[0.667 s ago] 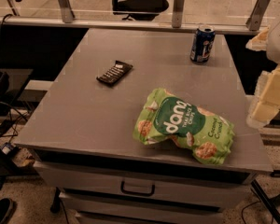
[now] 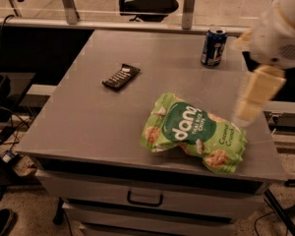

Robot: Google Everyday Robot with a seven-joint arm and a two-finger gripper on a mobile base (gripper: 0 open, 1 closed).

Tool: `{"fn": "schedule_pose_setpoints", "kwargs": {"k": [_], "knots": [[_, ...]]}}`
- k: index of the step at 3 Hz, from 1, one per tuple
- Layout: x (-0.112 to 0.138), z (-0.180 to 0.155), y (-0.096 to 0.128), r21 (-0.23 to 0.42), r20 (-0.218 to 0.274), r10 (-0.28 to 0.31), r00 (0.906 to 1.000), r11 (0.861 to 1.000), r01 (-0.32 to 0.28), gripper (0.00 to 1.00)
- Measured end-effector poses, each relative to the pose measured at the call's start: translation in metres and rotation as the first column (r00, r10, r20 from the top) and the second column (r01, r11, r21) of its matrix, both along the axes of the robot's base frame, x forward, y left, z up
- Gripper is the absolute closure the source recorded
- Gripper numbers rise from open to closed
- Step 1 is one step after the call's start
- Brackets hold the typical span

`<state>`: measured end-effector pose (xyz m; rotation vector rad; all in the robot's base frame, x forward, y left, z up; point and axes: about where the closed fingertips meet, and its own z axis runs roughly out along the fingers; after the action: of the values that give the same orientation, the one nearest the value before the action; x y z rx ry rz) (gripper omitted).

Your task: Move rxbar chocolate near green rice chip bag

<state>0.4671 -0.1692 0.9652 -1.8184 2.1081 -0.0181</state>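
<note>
The rxbar chocolate (image 2: 121,76) is a small flat black bar with white text, lying on the grey table (image 2: 88,122) at the back left. The green rice chip bag (image 2: 194,132) is a puffy light-green "dang" bag lying near the table's front right. My gripper (image 2: 249,107) hangs at the right, above the table's right edge, just right of the bag's far end and well away from the bar. It holds nothing that I can see.
A blue soda can (image 2: 214,45) stands at the back right of the table. Drawers with a handle (image 2: 144,199) sit under the table front. An office chair (image 2: 147,3) and a railing are behind; cables lie on the floor at left.
My arm has moved left, so the gripper now reaches over the table's right edge. The bar, bag and can have not moved.
</note>
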Motion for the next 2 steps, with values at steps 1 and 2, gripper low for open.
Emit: {"fn": "schedule_pose_setpoints", "kwargs": {"k": [1, 2], "knots": [[0.026, -0.010, 0.041, 0.025, -0.004, 0.090, 0.9959, 0.996, -0.090, 0.00], [0.068, -0.021, 0.083, 0.033, -0.023, 0.178, 0.9838, 0.984, -0.177, 0.00]]}}
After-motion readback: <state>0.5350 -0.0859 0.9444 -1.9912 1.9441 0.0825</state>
